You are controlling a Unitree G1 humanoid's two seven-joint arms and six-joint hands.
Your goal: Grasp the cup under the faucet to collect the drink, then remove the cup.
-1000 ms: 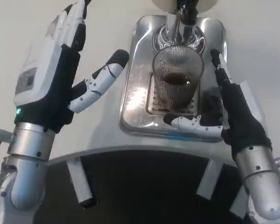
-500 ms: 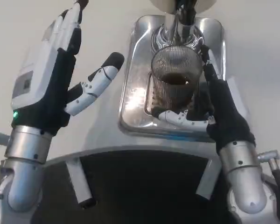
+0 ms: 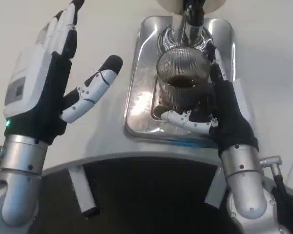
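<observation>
The cup [image 3: 181, 80] (ribbed, clear) holds dark drink [image 3: 181, 82].

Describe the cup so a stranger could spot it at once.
Find the shiny silver metal drip tray on the white table. On its grate, under the faucet, stands the clear ribbed glass cup holding dark drink, with the right hand around it.

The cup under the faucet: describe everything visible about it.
The cup is clear ribbed glass or plastic, upright on the shiny metal drip tray, directly beneath the faucet. Dark drink fills part of it. The right hand wraps it from the right, thumb across its base in front and fingers along its side. The left hand stays apart.
</observation>
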